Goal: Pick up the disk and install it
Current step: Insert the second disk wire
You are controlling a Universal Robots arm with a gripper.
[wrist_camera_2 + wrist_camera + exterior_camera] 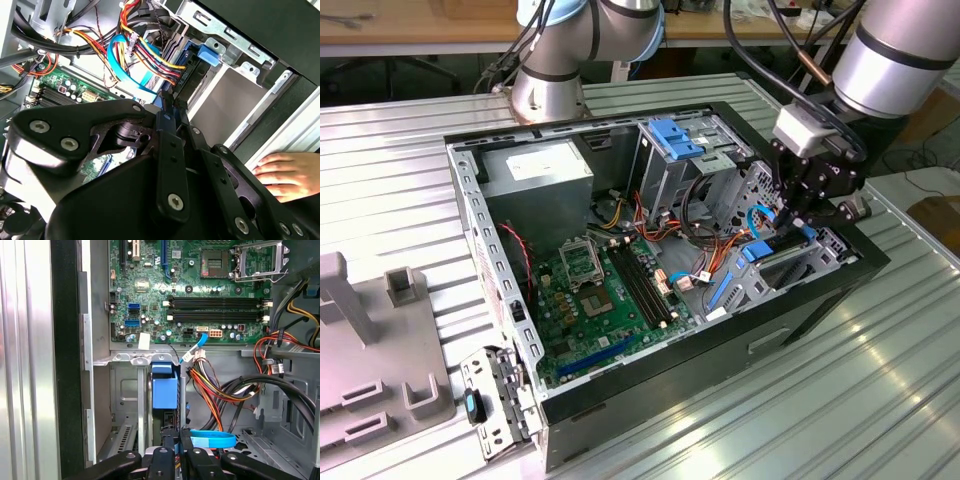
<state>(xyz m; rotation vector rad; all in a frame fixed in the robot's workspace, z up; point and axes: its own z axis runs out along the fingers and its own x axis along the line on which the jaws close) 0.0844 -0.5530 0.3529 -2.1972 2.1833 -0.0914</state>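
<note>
The disk (pixel 775 250), a dark drive in a bright blue carrier, stands on edge in the low drive bay at the open computer case's (pixel 485 230) corner, on the exterior view's right. In the first wrist view the disk's blue rail (pixel 165 390) sits between the bay's metal walls. My gripper (pixel 788 222) hangs straight over it, and in both wrist views its black fingers are pinched on the disk's (pixel 190 70) near edge. The gripper (pixel 167 102) (pixel 175 437) is shut on the disk.
Bundled power and blue data cables (pixel 220 385) crowd the bay's side. The green motherboard (pixel 595 290) fills the case floor, beside a tall grey drive cage with a blue bracket (pixel 670 135). A person's hand (pixel 287 175) rests beside the case. A grey fixture (pixel 370 350) sits at the exterior view's left.
</note>
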